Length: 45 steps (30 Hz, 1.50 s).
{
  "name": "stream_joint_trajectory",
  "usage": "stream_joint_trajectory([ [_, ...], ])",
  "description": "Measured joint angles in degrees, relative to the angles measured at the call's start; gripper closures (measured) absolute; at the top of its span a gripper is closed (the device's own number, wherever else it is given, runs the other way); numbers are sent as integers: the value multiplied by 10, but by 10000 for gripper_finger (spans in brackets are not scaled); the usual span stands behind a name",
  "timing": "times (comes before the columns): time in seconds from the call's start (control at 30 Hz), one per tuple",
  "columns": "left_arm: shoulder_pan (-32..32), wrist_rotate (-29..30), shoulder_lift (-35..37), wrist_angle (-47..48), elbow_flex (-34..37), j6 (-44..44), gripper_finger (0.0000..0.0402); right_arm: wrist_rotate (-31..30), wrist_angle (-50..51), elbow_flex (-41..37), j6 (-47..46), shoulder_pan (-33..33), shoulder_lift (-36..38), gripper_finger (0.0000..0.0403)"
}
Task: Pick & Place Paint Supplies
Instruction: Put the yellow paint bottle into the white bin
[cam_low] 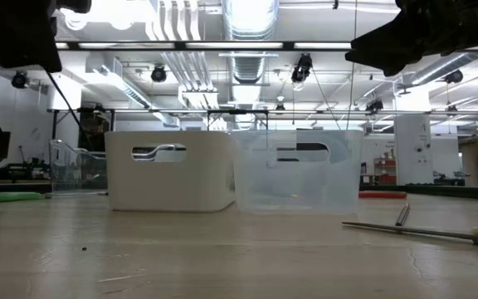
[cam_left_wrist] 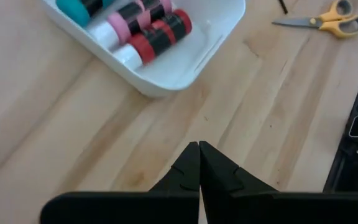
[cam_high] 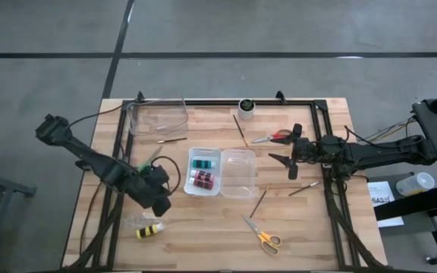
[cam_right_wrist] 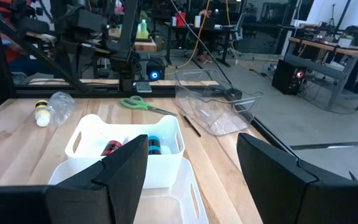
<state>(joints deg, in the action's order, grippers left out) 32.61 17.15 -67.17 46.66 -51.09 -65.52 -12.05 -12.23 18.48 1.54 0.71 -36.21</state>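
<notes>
A white bin (cam_high: 203, 171) in the middle of the table holds a teal bottle (cam_high: 200, 163) and red and pink bottles (cam_high: 202, 180); they also show in the left wrist view (cam_left_wrist: 157, 34). A yellow-and-black bottle (cam_high: 150, 230) lies near the front left. Red-handled scissors (cam_high: 277, 137), yellow-handled scissors (cam_high: 263, 237) and thin brushes (cam_high: 240, 130) (cam_high: 259, 202) (cam_high: 303, 188) lie on the wood. My left gripper (cam_high: 160, 203) (cam_left_wrist: 199, 149) is shut and empty, above the table left of the white bin. My right gripper (cam_high: 283, 161) (cam_right_wrist: 191, 174) is open and empty, right of the clear bin (cam_high: 238, 173).
A clear tub (cam_high: 158, 120) stands at the far left and a small white cup (cam_high: 246, 106) at the far edge. A crumpled clear object (cam_high: 135, 222) lies beside the yellow-and-black bottle. A black frame (cam_high: 325, 121) borders the table. Green-handled scissors (cam_right_wrist: 143, 104) lie left of the white bin.
</notes>
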Motion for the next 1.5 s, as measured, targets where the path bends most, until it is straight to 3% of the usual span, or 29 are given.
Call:
stream_joint_trajectory([
  [0.37,72,-9,-93,6,-33,-131,394,0,0,0,0,0,0,159],
  [0.5,104,-9,-143,33,-72,-186,348,0,0,0,0,0,0,159],
  [0.7,139,-21,-212,76,-157,-197,261,0,0,0,0,0,0,159],
  [0.93,164,-97,-255,116,-201,-245,199,0,0,0,0,0,0,159],
  [1.2,186,-112,-260,115,-193,-318,189,0,0,0,0,0,0,159],
  [1.5,196,-148,-260,60,-152,-334,189,0,0,0,0,0,0,159],
])
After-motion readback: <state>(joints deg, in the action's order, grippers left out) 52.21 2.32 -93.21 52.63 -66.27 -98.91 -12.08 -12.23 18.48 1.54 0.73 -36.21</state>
